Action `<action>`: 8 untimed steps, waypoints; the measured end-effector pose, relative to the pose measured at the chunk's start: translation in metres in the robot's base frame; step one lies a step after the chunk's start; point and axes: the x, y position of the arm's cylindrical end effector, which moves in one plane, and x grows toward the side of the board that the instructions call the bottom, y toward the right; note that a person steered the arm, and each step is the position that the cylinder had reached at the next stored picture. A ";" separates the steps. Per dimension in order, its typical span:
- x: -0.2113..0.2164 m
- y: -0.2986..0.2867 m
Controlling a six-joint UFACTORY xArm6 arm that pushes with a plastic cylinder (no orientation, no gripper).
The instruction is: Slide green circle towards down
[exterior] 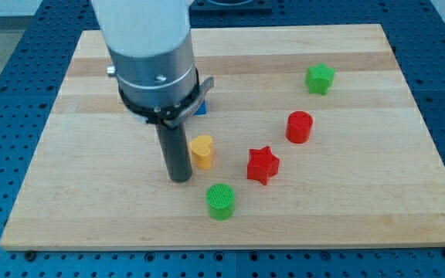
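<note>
The green circle (221,201) is a short ribbed cylinder standing near the view's bottom edge of the wooden board (91,208). My tip (180,179) rests on the board up and to the left of the green circle, with a gap between them. A yellow heart block (202,151) stands just right of the rod, very close to it. A red star (263,164) lies up and to the right of the green circle.
A red cylinder (300,127) stands right of centre. A green star (320,78) lies near the top right. A blue block (201,107) is mostly hidden behind the arm's body. The board lies on a blue perforated table (6,93).
</note>
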 end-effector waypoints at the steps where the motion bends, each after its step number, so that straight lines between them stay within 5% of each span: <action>1: 0.030 -0.010; 3: 0.083 0.014; 8: 0.044 0.106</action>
